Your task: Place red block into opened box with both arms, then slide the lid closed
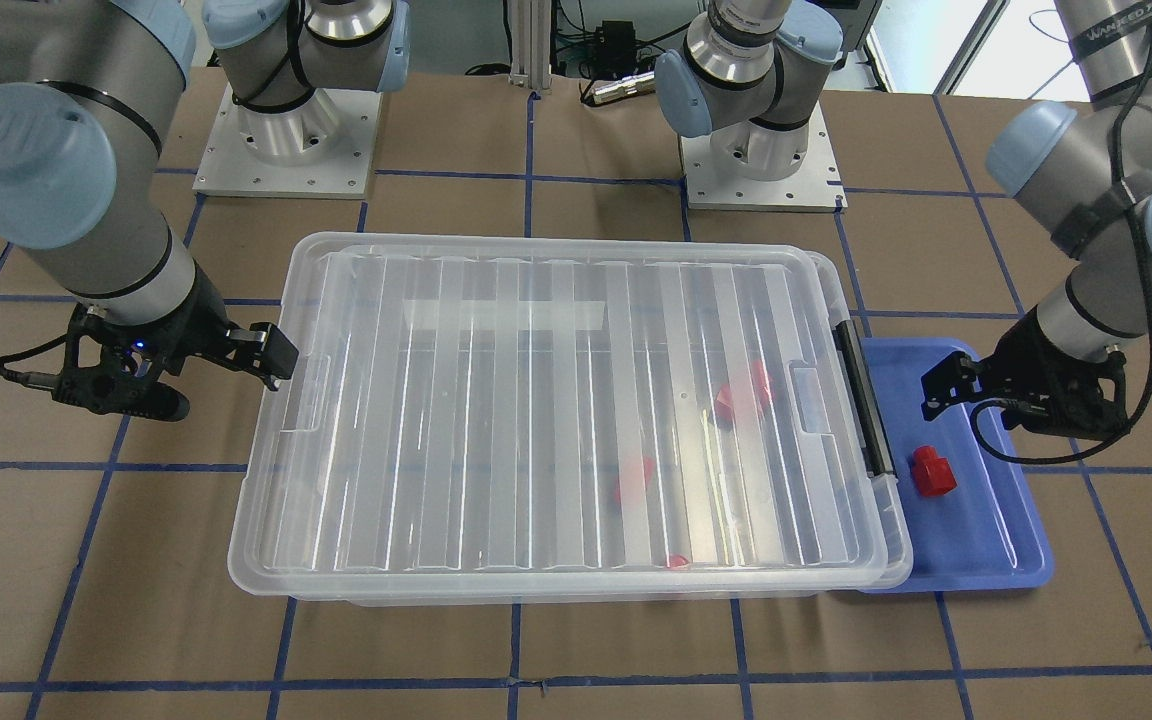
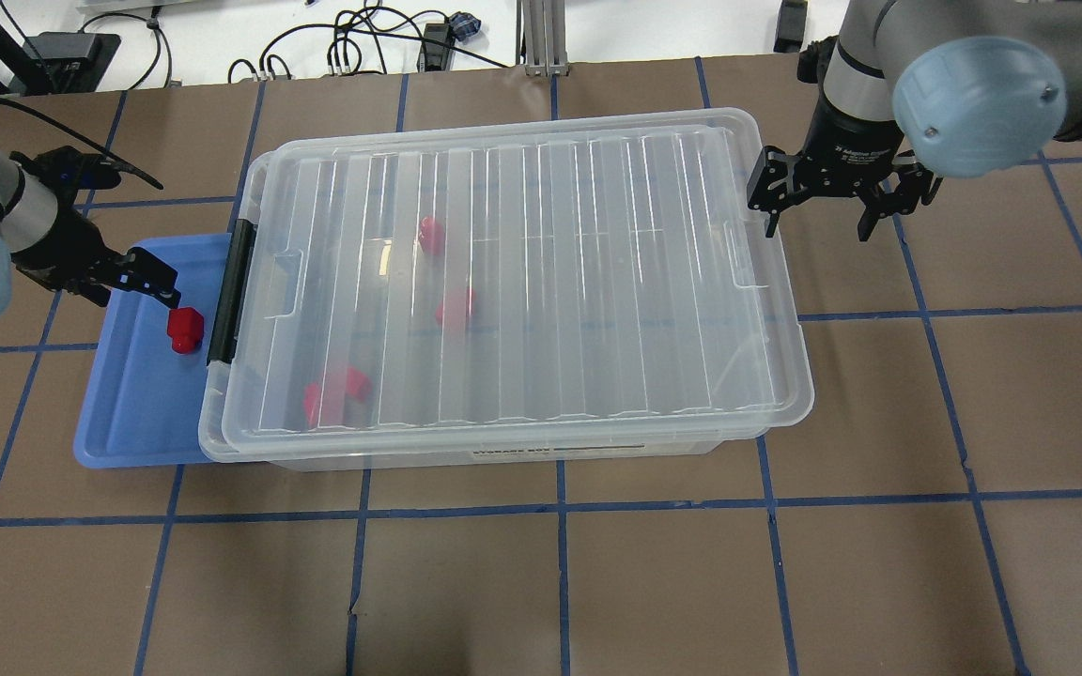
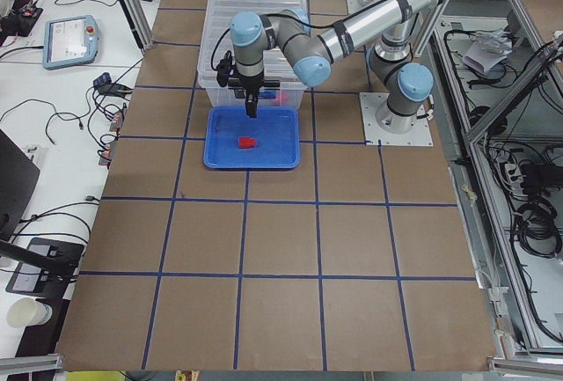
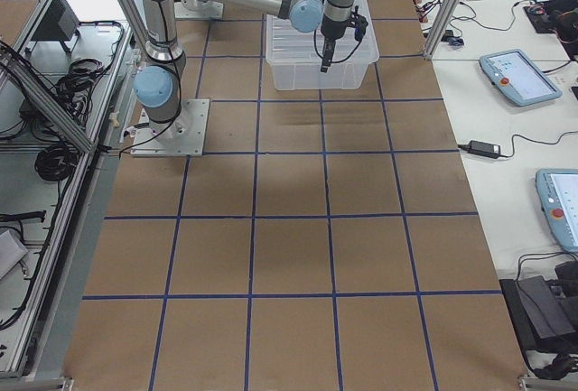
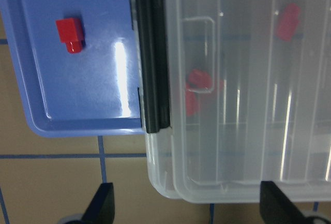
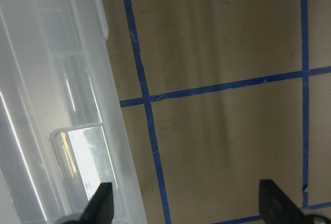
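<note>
The clear box point(image 2: 503, 457) stands mid-table with the ribbed lid point(image 2: 597, 272) lying over nearly all of it, shifted a little away from the black bar point(image 2: 229, 291). Three red blocks show blurred through the lid point(image 2: 431, 233) point(image 2: 455, 307) point(image 2: 336, 392). Another red block point(image 2: 186, 329) point(image 1: 933, 471) point(image 5: 70, 34) lies on the blue tray point(image 2: 128, 413). My left gripper point(image 2: 151, 279) point(image 1: 941, 385) point(image 5: 190, 208) hangs open and empty over the tray, just beside that block. Also open and empty, my right gripper point(image 2: 815, 223) point(image 1: 271, 355) point(image 6: 189, 206) hovers at the lid's opposite short edge.
The blue tray point(image 1: 976, 540) butts against the box's black-bar side. Both arm bases point(image 1: 286, 140) point(image 1: 761, 150) stand behind the box. Brown table with blue tape lines point(image 2: 560, 498) lies bare in front. Cables and pendants sit on side benches point(image 3: 70, 42).
</note>
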Motion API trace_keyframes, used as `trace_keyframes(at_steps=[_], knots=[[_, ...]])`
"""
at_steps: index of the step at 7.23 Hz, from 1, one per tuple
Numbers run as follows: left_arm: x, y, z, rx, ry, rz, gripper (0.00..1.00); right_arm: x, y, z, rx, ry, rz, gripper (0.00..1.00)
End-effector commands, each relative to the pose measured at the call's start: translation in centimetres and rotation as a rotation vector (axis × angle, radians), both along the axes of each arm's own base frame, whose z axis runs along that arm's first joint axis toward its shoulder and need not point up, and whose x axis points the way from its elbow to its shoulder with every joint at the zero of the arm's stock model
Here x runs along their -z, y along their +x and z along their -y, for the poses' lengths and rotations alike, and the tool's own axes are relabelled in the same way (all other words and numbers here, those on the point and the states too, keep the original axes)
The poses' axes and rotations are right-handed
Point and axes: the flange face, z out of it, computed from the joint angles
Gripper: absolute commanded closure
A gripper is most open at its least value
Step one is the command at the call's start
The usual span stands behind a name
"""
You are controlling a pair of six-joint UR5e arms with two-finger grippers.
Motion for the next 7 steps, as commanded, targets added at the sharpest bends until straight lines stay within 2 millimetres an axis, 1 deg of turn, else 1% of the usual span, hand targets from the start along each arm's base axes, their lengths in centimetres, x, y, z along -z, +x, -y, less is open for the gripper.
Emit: trace_keyframes(at_steps=[1, 2, 4, 5, 6, 7], knots=[[3.6, 0.7, 0.7, 0.038, 0.009, -0.003, 0.00, 1.4, 0.7, 0.4, -0.007, 0.022, 0.037, 0.00], [4.7, 0.7, 0.9, 0.039, 0.011, -0.008, 0.00, 1.8, 0.6, 0.6, -0.004, 0.030, 0.032, 0.00], [7.8, 1.5, 1.9, 0.039, -0.008, 0.018, 0.00, 1.9, 0.2, 0.7, -0.001, 0.027, 0.023, 0.00], [8.4, 1.6, 1.9, 0.027, 0.004, 0.013, 0.00, 2.1, 0.0, 0.7, 0.001, 0.032, 0.017, 0.00], [8.9, 1.6, 1.8, -0.049, 0.015, -0.001, 0.00, 2.1, -0.1, 0.7, 0.003, 0.030, 0.014, 0.00], [9.4, 1.5, 1.7, -0.160, 0.031, -0.003, 0.00, 2.7, -0.1, 0.9, 0.002, 0.041, 0.011, 0.00]])
